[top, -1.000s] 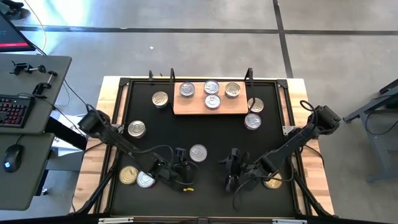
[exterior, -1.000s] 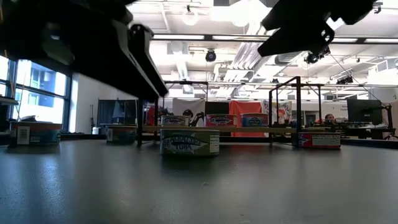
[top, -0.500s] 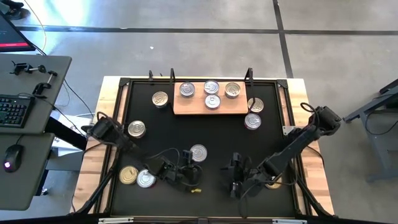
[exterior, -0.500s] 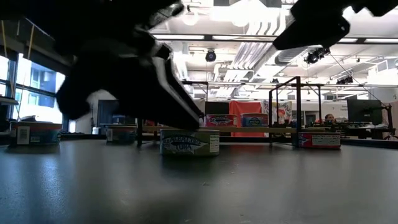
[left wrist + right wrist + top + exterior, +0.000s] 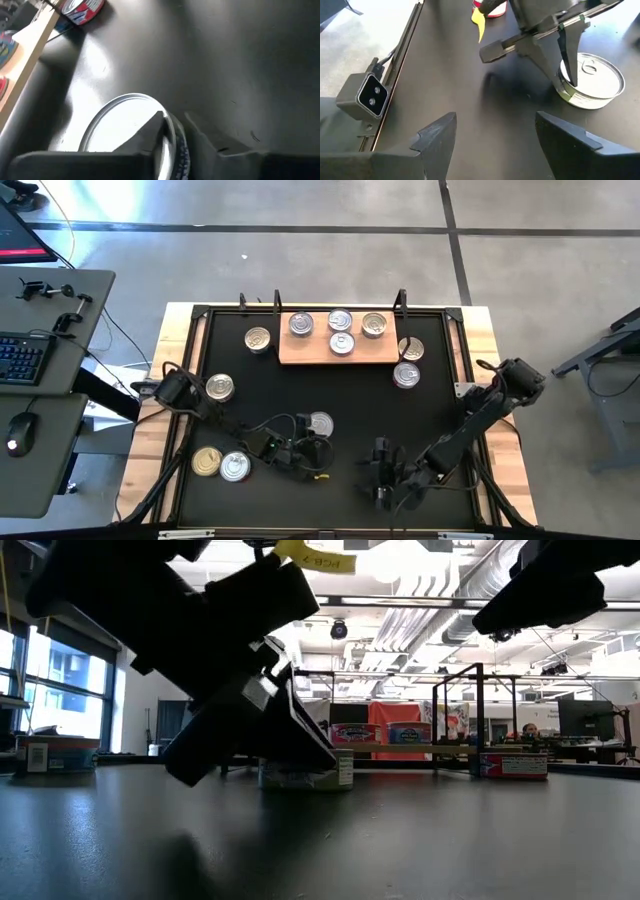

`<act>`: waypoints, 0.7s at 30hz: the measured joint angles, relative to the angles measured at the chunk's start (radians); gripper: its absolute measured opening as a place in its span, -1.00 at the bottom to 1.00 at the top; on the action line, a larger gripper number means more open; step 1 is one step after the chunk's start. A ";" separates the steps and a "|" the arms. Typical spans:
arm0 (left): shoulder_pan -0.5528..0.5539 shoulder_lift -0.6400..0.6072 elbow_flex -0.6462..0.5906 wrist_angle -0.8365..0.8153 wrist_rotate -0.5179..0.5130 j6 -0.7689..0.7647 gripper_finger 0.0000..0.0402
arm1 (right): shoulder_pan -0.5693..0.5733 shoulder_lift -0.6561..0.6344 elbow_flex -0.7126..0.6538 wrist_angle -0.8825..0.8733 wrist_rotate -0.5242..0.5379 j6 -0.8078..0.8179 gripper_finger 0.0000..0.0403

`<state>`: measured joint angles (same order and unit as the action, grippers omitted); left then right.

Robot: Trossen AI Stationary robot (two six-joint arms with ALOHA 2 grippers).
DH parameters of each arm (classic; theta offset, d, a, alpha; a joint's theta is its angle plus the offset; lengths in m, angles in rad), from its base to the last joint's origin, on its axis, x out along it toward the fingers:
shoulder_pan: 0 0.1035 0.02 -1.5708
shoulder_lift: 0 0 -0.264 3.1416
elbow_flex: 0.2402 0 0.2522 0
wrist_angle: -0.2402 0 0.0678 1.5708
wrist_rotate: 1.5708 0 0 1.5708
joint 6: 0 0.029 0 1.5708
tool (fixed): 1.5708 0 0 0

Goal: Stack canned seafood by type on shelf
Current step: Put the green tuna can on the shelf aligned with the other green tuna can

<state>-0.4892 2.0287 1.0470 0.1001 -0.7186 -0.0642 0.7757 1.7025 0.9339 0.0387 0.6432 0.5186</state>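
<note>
A silver-lidded tin (image 5: 320, 423) stands on its base mid-mat, and my left gripper (image 5: 308, 442) is shut on its near-left rim; the left wrist view shows the rim (image 5: 120, 127) between the fingers. My right gripper (image 5: 380, 478) hovers open over bare mat near the front edge, fingers (image 5: 437, 132) wide apart, looking toward that tin (image 5: 592, 80). The pale wooden shelf (image 5: 300, 352) lies at the far side with several silver-lidded tins on it. Other tins sit loose on the mat. My left gripper pinches the tin's rim (image 5: 176, 145) at its near-left side. One finger (image 5: 150, 135) lies on the lid and the other (image 5: 210, 142) stands outside the wall. The fingers slant down from the near left. The tin stands upright on the mat.
Loose tins lie at the far left (image 5: 257, 338), left (image 5: 219, 387), near left, one gold (image 5: 206, 461) and one silver (image 5: 234, 468), and right of the shelf (image 5: 411, 348) (image 5: 406, 375). A black frame rail (image 5: 400, 60) borders the mat. Bare mat lies between the grippers.
My left gripper has come down and moved toward the table's right and far side, onto the mid-mat tin, which has stayed in place. My right gripper has shifted toward the near edge, still open.
</note>
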 joint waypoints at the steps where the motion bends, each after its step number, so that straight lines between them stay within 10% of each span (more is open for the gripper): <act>1: 0.000 -0.001 0.000 0.000 0.000 -0.019 -0.75 | 0.000 0.003 0.000 0.002 -0.001 0.000 0.29; 21: -0.071 0.005 0.239 -0.396 -0.073 -0.065 -1.00 | 0.003 0.011 0.000 0.008 -0.012 -0.029 0.29</act>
<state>-0.5602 2.0335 1.2858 -0.2959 -0.7913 -0.1297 0.7792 1.7134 0.9337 0.0462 0.6315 0.4895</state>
